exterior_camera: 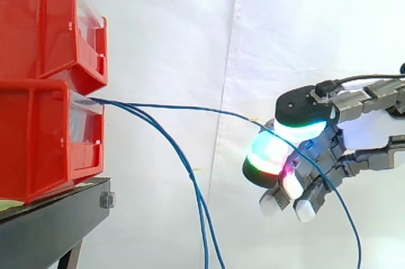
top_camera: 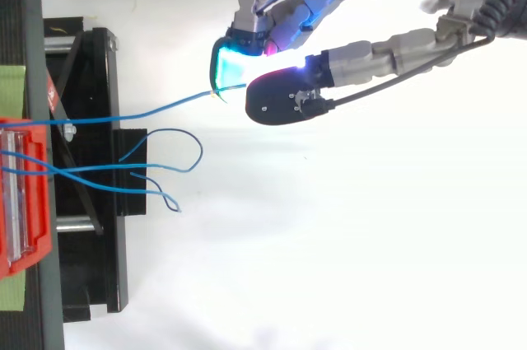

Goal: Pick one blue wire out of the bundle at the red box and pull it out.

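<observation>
Black stand (exterior_camera: pixel 50 221) before white curtain (exterior_camera: pixel 190 28)

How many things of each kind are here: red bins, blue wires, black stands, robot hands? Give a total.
Red bins: 2
Blue wires: 3
Black stand: 1
Hand: 1
Total: 7

Red bins (exterior_camera: pixel 38 123) with clear front panels are sitting on a black stand (exterior_camera: pixel 50 225) before a white curtain (exterior_camera: pixel 190 28). The blue wire (exterior_camera: pixel 190 107) is matching the other wires (exterior_camera: pixel 190 173) in colour. The grey hand (exterior_camera: pixel 329 149) is glowing white, cyan, green, red and magenta at its black-backed pads (exterior_camera: pixel 269 152). A green strip (top_camera: pixel 10 86) is showing on the stand.
</observation>
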Available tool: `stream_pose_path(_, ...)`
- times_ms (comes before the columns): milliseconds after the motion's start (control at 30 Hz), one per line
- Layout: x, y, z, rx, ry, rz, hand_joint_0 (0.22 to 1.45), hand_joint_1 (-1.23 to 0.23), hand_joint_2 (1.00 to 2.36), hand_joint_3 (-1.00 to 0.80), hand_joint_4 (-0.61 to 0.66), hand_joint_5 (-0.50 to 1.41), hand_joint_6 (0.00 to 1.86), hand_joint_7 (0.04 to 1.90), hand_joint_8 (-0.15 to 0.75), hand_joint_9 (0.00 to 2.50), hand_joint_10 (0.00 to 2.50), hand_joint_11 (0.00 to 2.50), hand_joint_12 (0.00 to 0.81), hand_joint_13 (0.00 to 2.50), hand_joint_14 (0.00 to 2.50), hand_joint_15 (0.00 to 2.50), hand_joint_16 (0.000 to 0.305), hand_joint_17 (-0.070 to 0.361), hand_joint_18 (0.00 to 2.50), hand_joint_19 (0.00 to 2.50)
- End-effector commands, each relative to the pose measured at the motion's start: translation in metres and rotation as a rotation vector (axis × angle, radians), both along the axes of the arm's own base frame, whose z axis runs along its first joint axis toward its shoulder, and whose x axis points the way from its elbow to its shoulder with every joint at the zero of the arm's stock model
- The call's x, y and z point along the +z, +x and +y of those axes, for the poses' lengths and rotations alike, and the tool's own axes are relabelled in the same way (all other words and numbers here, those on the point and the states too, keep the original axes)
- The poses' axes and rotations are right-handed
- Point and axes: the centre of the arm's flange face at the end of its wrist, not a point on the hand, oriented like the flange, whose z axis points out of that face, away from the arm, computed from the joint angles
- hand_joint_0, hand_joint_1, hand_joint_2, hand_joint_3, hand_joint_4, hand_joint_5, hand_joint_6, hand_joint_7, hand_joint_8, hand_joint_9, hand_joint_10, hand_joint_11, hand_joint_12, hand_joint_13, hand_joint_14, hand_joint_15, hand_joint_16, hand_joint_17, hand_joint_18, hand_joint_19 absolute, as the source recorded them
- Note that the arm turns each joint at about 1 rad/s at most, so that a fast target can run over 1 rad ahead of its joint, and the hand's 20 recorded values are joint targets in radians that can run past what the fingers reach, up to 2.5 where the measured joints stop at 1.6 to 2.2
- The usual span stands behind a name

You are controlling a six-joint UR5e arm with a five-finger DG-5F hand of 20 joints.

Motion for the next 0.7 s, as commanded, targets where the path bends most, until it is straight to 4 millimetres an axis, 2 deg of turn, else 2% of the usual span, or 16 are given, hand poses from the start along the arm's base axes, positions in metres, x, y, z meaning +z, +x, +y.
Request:
stream_pose_path(0,0.0001,-0.0002,-0.0003,-0.003,-0.005,0.001,0.62,-0.69,1.00,0.01,0.19,-0.16,0.95,0.96,0.456,0.86,0.01,0.53,0.491,0.61,0.01,0.24,0.064,0.145,0.71,0.33)
stream_pose_path(667,0.0001,-0.0002,0.0000,0.000,-0.006,0.001,0.62,-0.70,1.00,0.03,0.16,-0.16,0.95,0.98,0.454,0.88,0.01,0.52,0.490,0.62,0.01,0.25,0.064,0.145,0.71,0.32)
